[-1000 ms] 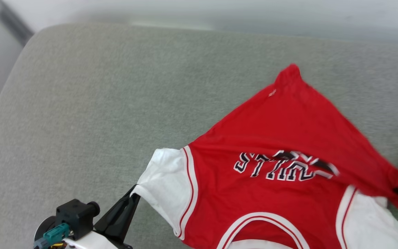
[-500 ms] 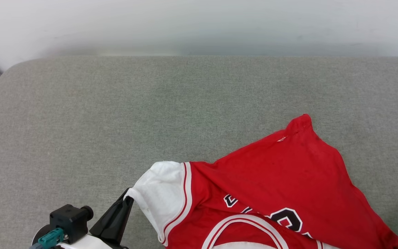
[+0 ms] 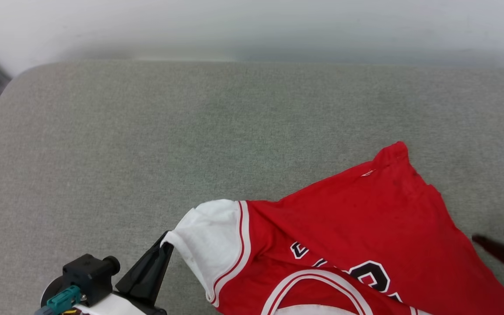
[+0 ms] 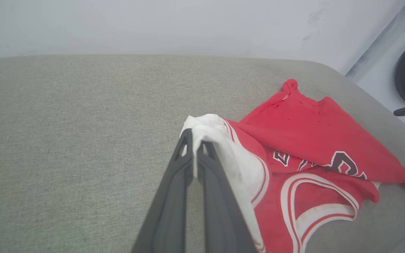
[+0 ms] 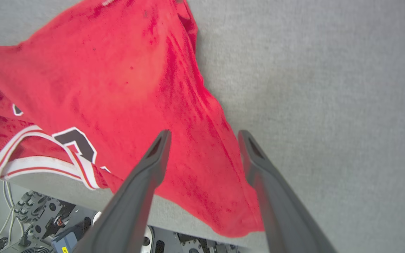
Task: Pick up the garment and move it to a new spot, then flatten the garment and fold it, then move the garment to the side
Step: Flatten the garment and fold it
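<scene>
Left wrist view gives the clearest look at the pinch. The left gripper (image 4: 195, 140) has its fingers pressed together on the tip of the white sleeve (image 4: 223, 140) of the garment (image 4: 311, 130).

In the head view this gripper (image 3: 164, 244) sits low at the near-left of the grey cushion (image 3: 147, 131), fingers angled up and rightward. The garment lies rumpled on the cushion's near-right part, with its lettering partly folded under.

Right wrist view adds that the red hem ends just short of the cushion's near edge, with cables and machinery (image 5: 47, 218) below. The right gripper (image 5: 205, 135) has its fingers spread wide, gripping nothing, straddling the hem. Whether they touch it, I cannot tell.
</scene>
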Robot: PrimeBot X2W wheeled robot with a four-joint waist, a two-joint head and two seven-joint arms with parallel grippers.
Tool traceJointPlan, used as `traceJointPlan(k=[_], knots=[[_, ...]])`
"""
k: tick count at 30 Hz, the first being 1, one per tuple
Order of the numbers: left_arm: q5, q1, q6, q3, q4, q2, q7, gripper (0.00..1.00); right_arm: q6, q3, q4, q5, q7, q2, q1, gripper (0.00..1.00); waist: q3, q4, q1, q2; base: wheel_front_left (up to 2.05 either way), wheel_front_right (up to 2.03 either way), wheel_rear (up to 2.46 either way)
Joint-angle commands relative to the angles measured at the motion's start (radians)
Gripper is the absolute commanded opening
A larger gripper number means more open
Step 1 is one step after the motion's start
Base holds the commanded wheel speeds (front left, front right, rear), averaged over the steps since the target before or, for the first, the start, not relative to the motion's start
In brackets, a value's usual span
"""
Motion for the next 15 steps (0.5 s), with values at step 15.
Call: traceJointPlan(k=[15], knots=[[0.06, -0.126, -0.018, -0.036, -0.084, -0.032, 0.018, 0.0, 0.0, 0.179, 0.163, -0.162, -0.026, 0.01, -0.418, 1.0, 0.195, 0.15, 0.0, 0.0, 0.0, 0.0, 0.0]])
